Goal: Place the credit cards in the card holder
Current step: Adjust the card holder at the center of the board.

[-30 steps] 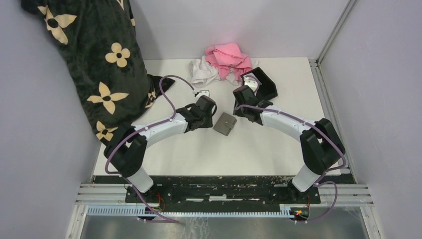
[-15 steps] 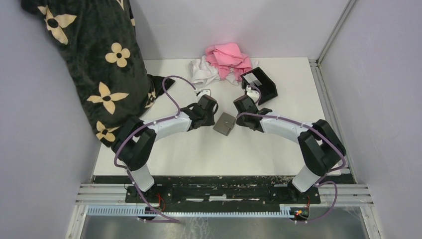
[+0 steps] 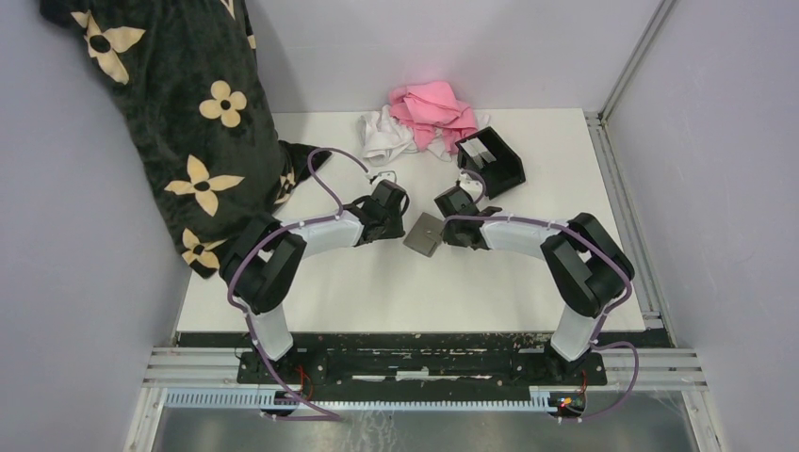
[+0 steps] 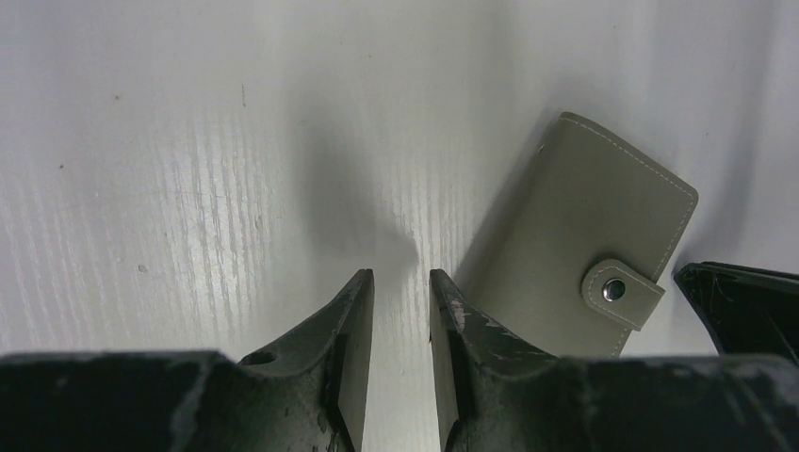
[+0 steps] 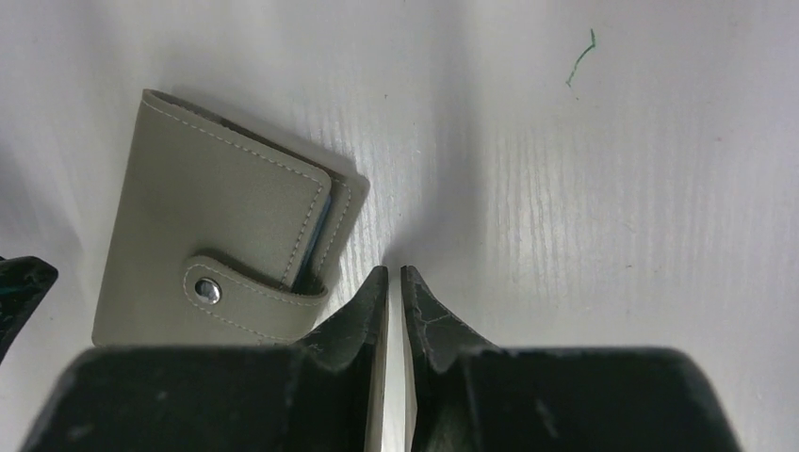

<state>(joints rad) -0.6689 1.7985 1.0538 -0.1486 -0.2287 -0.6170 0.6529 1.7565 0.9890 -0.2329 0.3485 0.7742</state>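
Observation:
The black card holder (image 3: 492,162) stands at the back right of the table, with something white showing inside it. The grey snap wallet (image 3: 428,234) lies shut between both grippers. My left gripper (image 4: 402,282) is low over the table just left of the wallet (image 4: 575,247), open with only bare table between its fingers. My right gripper (image 5: 395,274) is just right of the wallet (image 5: 212,221), its jaws nearly together and empty. A thin blue edge shows inside the wallet's fold.
A pink cloth (image 3: 432,106) on a white cloth (image 3: 384,135) lies at the back of the table. A dark flowered blanket (image 3: 179,113) hangs along the left wall onto the table. Grey walls close in the left, right and back sides.
My right gripper has drawn back from the card holder down to the wallet's right side, and its jaws have closed. The left gripper has moved lower and narrowed slightly.

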